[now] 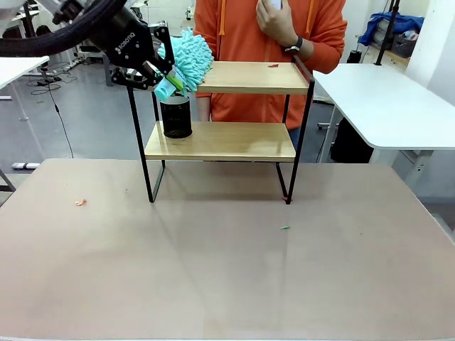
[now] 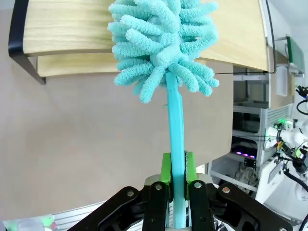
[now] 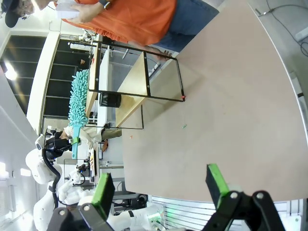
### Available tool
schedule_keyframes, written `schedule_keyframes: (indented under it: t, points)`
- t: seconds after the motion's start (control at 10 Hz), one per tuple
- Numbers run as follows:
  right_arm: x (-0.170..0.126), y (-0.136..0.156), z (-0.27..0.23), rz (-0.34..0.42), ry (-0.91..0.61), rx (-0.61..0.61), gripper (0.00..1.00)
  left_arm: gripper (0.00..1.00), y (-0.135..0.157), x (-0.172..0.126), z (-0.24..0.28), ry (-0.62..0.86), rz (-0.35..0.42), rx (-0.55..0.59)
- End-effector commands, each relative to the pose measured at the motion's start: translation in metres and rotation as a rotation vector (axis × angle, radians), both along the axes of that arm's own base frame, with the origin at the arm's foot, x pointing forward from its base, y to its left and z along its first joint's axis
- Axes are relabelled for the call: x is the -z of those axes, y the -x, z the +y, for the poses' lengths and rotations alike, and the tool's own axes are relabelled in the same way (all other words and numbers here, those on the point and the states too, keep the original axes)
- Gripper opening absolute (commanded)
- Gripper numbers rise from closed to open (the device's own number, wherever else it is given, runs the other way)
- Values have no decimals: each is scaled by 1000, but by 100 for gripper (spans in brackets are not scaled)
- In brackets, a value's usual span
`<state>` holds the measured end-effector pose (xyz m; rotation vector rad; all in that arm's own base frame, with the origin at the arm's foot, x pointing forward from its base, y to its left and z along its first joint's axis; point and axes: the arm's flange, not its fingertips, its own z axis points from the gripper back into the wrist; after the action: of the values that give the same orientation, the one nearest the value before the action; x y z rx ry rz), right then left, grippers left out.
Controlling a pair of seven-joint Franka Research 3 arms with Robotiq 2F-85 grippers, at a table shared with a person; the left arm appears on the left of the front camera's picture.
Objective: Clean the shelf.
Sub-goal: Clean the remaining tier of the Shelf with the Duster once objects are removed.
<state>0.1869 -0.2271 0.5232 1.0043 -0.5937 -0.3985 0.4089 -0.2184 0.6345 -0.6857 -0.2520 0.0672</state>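
Note:
The shelf (image 1: pixel 242 78) is a two-tier rack of light wooden boards in a thin black frame, standing at the far middle of the table. My left gripper (image 1: pixel 158 73) is shut on the turquoise handle of a fluffy teal duster (image 1: pixel 190 57), whose head rests at the left end of the top board. The left wrist view has the duster (image 2: pixel 163 43) over the board (image 2: pixel 62 29), its handle clamped between the green pads (image 2: pixel 166 175). A small red scrap (image 1: pixel 273 65) lies on the top board. My right gripper (image 3: pixel 161 185) stands open above the table, apart from the shelf (image 3: pixel 132 79).
A black mesh cup (image 1: pixel 176 117) stands on the lower board's left end. A person in an orange hoodie (image 1: pixel 263 42) stands behind the shelf. Small scraps lie on the table: a red one (image 1: pixel 80 202) at left and a green one (image 1: pixel 285 228) in front of the shelf. A white table (image 1: pixel 391 99) stands to the right.

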Motion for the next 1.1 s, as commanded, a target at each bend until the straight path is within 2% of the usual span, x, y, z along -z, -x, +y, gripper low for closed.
schedule_keyframes:
  t: [0.0, 0.5, 0.7, 0.8, 1.0]
  points:
    - [-2, -2, 0, -39, -4, -5, 100, 12, 1, -4, -65, 59, 24, 81]
    - [-2, -2, 0, -39, -4, -5, 100, 12, 12, -4, -116, 49, 30, 161]
    - [-2, -2, 0, -39, -4, -5, 100, 12, 20, -5, -113, 31, 46, 221]
    - [-2, -2, 0, -39, -4, -5, 100, 12, 29, -8, -103, 29, 65, 298]
    - [-2, -2, 0, -39, -4, -5, 100, 12, 59, -21, -68, 74, 132, 531]
